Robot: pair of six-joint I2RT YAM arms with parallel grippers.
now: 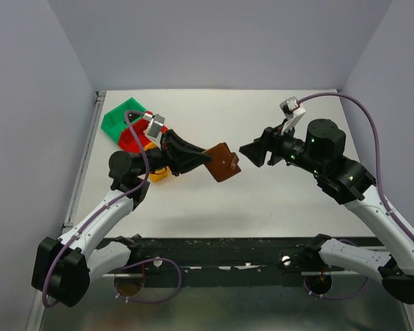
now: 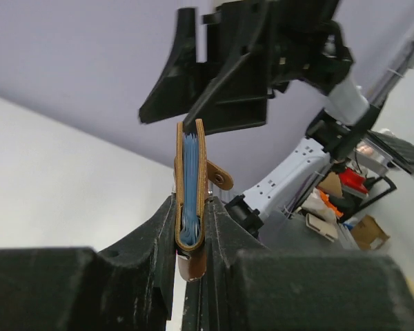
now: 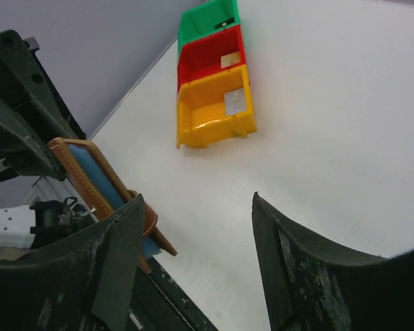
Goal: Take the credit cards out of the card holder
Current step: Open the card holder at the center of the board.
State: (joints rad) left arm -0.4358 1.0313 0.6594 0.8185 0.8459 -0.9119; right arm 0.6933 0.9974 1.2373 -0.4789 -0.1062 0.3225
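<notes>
While the left claw (image 1: 205,159) clenched the card holder (image 1: 224,163) with its open edge outward, the right claw (image 3: 196,207) gaped empty just beside it, likely to reach in.

A white table (image 1: 276,200) carries three plastic bins at its far left, touching in a row. The green bin (image 1: 124,116) is farthest, the red bin (image 1: 132,140) sits in the middle, and the yellow bin (image 3: 214,107) is nearest.
</notes>
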